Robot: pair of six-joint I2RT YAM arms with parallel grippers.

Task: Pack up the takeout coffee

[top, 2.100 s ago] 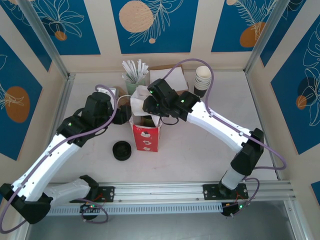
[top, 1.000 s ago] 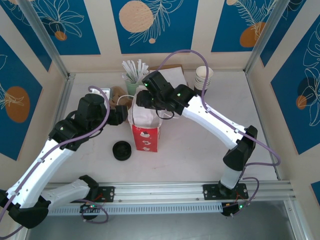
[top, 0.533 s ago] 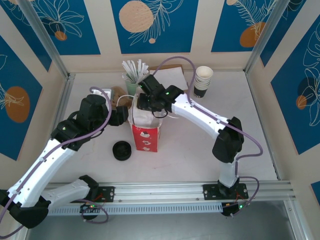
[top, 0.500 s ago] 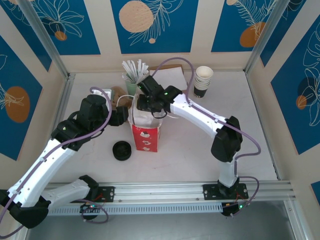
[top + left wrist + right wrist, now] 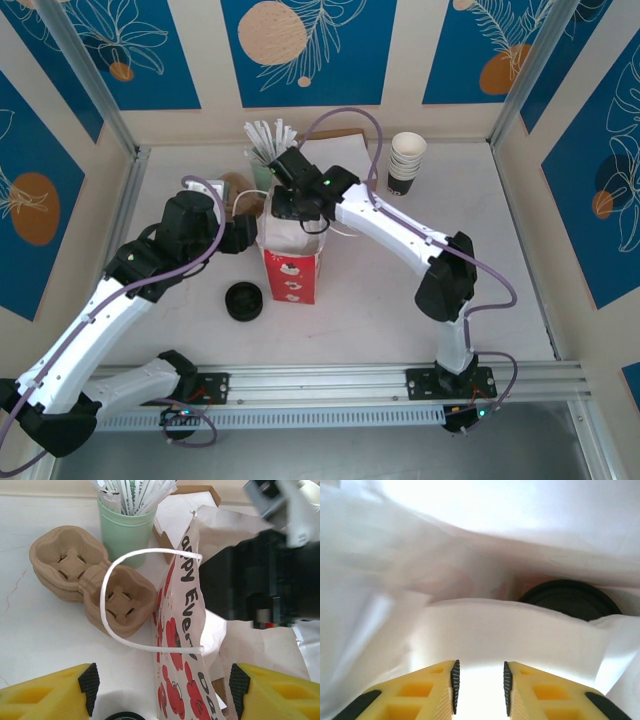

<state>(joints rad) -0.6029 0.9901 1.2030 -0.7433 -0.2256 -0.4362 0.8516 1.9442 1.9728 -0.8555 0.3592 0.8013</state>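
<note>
**A:** How did the left arm lie?

**B:** It rose from its base at the near left corner and slanted away and rightward over the tabletop [image 5: 380,310]. The left claw [image 5: 243,232] sat just beside the left side of the bag [image 5: 292,275], pointing at it. Its yellow fingers [image 5: 50,692] were spread wide. The bag's printed side and looped white handle lay ahead between them, and neither pad touched either.

**A:** And the right arm?

**B:** It stood up from the near right base to a raised elbow, then its long forearm ran away and leftward. The wrist hung over the bag's far rim, with the right claw [image 5: 288,212] pointing down into the open top.

**A:** Was that claw gripping?

**B:** Its fingers [image 5: 437,687] were drawn near each other with a narrow gap, and white paper showed in it. I could not tell whether they nipped the paper.

**A:** Where was the coffee [image 5: 570,600]?

**B:** Inside the bag. Its black lid showed over a fold of white paper, deeper in than the claw.

**A:** What else was there?

**B:** The lids [image 5: 244,300] lay near the bag's left side, towards the arms. The bag stood upright mid-tabletop. Beyond it were the carriers [image 5: 67,560], a green cup of straws [image 5: 125,530] and, far right, the stacked cups [image 5: 405,160].
</note>
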